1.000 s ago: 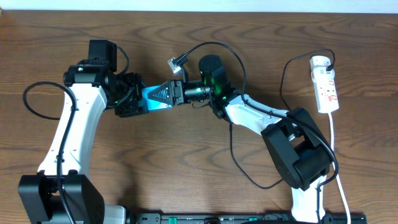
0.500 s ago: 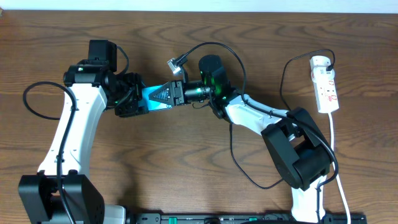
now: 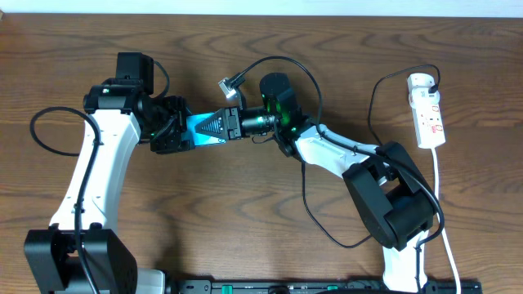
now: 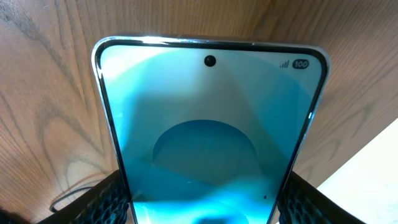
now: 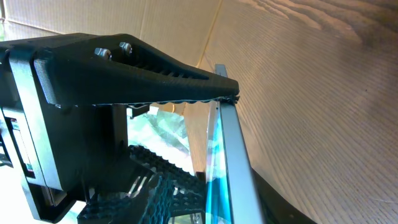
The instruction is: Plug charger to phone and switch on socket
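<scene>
The phone [image 3: 204,127], a small rectangular smartphone with a bright cyan-teal screen and black edges, is in the left tool [image 3: 184,131] over the middle of the brown wooden desk [image 3: 245,229]. On the left wrist cam I can see both black textured pads [image 4: 115,198] pressed on its long edges, so that tool is clamped on the phone. The screen faces the camera, with a darker oval in the middle.

The right tool [image 3: 234,122] is nosed up against the phone's other end. On its own cam the phone's edge runs past the ribbed black fingers [image 5: 143,68], with the upper fingertip right at the corner. Honestly, I can't tell whether it's gripping or just touching.

On that tool there's a small pale wrist camera with a thin black lead, apart from the phone.

Way out on the right lies the socket [image 3: 431,122], a narrow white power strip with red markings. It has a white adapter [image 3: 420,82] at the far end and a white cord [image 3: 439,188] trailing toward the arm bases. The charger [image 3: 372,110], a long thin black cable, curves out from the adapter and goes behind the right arm. The switch position is too small to make out.
</scene>
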You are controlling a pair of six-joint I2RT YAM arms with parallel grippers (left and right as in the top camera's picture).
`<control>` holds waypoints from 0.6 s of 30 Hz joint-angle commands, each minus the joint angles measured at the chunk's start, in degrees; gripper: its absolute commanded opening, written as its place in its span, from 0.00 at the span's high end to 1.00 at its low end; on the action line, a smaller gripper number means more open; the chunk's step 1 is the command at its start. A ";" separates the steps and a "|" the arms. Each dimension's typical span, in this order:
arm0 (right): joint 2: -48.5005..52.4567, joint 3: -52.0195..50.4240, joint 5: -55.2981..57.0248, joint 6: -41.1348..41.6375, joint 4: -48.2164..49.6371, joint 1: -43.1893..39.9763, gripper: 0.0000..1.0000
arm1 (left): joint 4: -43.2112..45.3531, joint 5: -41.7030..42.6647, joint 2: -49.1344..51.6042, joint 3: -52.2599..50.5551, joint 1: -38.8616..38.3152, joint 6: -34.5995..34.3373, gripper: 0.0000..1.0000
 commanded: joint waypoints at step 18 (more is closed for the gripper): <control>0.04 0.98 -0.68 -0.96 -1.31 0.61 0.73 | -0.17 -1.62 -0.81 0.20 0.24 3.50 0.93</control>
